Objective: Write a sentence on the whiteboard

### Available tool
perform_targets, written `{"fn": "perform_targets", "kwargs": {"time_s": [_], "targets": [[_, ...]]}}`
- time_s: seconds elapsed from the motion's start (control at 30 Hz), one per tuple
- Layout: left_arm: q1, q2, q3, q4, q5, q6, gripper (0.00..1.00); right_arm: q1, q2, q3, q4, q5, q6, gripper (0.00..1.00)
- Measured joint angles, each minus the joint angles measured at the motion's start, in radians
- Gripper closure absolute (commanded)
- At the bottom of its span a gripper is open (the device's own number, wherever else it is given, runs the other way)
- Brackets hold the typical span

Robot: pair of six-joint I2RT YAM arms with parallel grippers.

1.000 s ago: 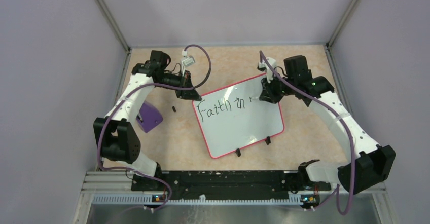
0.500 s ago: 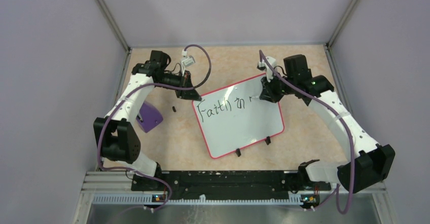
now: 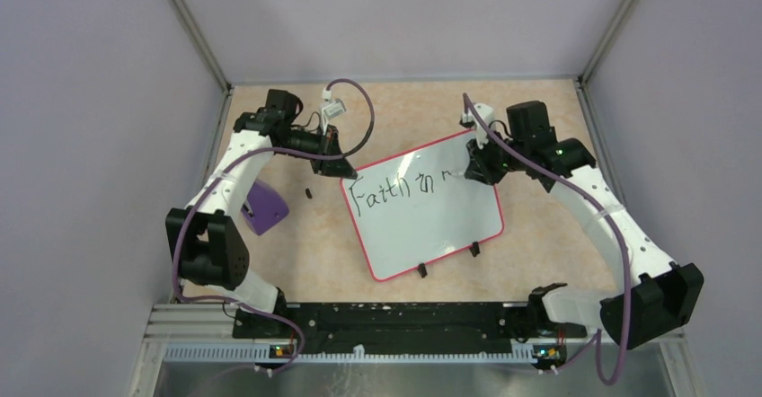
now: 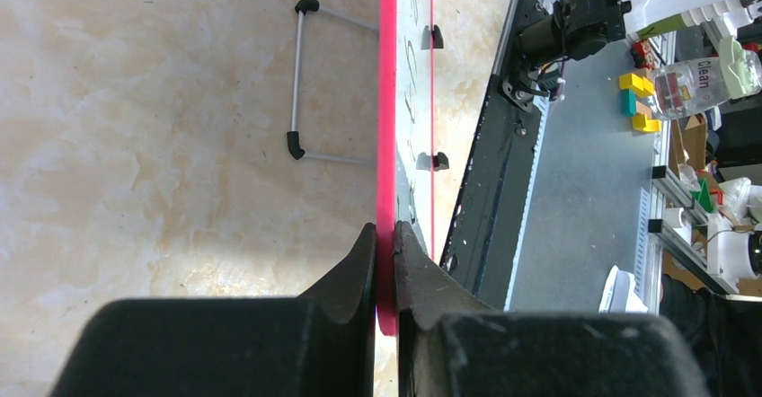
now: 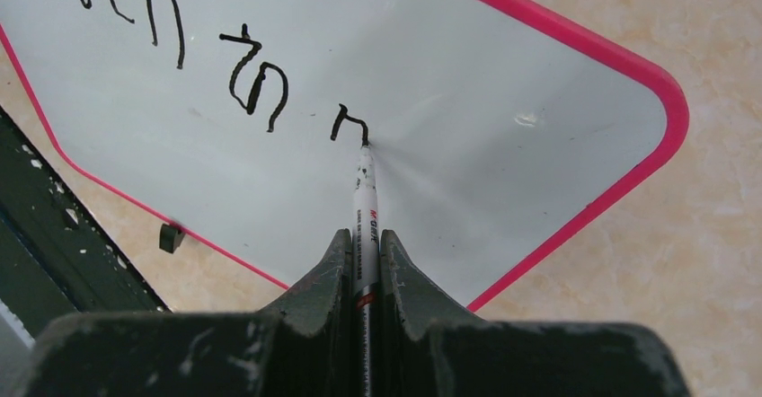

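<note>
Right wrist, right pincer (image 5: 364,235) pinching marker (image 5: 365,195), sentence (image 3: 406,188) reads "Faith in n", left pincer (image 4: 386,235) clamping whiteboard (image 4: 387,101) rim.

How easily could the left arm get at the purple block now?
Probably not now: the left gripper is shut on the rim of the whiteboard, holding it. The block lies uncovered beside that arm's forearm, so after letting go it could likely reach it.

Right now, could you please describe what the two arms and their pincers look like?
The left arm and right arm have white links and chunky black joints, each trailed by a purple cable. The left pincer and right pincer have matte black, wedge-shaped fingers; the right one's are scuffed with pale flecks.
</note>
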Motion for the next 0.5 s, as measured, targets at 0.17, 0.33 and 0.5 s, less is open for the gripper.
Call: {"fn": "perform_targets", "kwargs": {"time_s": [0.17,0.33,0.5], "targets": [[0.0,0.0,-0.001,0.0,0.0,0.0,1.0,-0.002,-0.008,-0.021,-0.005,-0.005,-0.009,1.0],[0.001,0.0,-0.003,0.001,0.001,0.0,1.0,-0.002,-0.01,-0.029,-0.018,-0.013,-0.017,1.0],[0.001,0.0,-0.003,0.0,0.005,0.0,1.0,-0.002,-0.01,-0.028,-0.033,-0.021,-0.023,1.0]]}}
